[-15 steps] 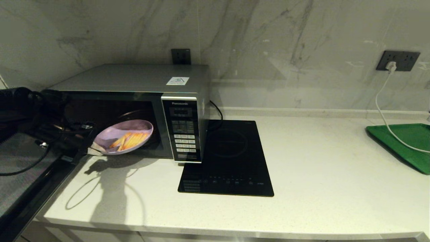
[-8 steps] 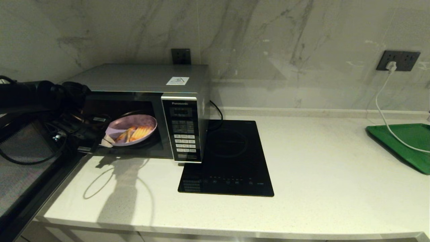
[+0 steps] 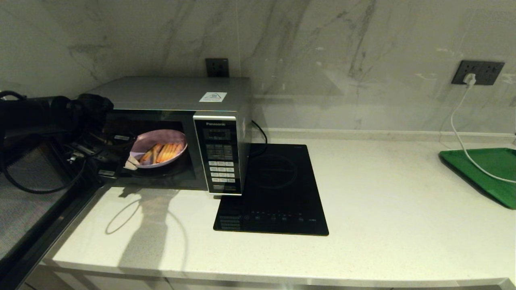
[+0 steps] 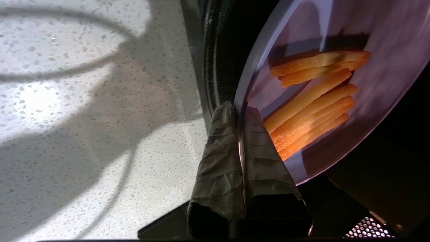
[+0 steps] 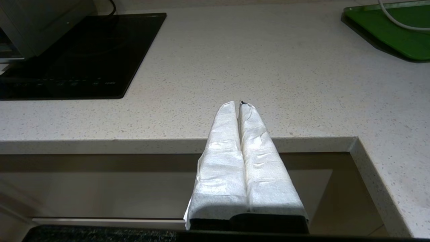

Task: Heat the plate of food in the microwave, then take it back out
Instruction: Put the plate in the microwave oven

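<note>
The silver-grey microwave [image 3: 169, 94] stands at the back left of the counter with its door swung open to the left. The pale lilac plate of food [image 3: 159, 154] hangs inside the dark cavity, tilted, with orange-yellow fries [image 4: 312, 101] lying on it. My left gripper [image 3: 130, 163] [image 4: 239, 111] is shut on the plate's [image 4: 386, 67] near rim, one taped finger on each side of the edge. My right gripper [image 5: 240, 104] is shut and empty, parked above counter height, just in front of the counter's front edge; it does not show in the head view.
A flat black glass hob [image 3: 274, 189] lies right of the microwave. A green tray [image 3: 483, 171] sits at the far right with a white cable [image 3: 457, 129] running over it from a wall socket. The open microwave door [image 3: 28, 209] juts out on the left.
My left gripper has carried the plate from the microwave's mouth further back into the cavity and slightly up. The right arm has not moved.
</note>
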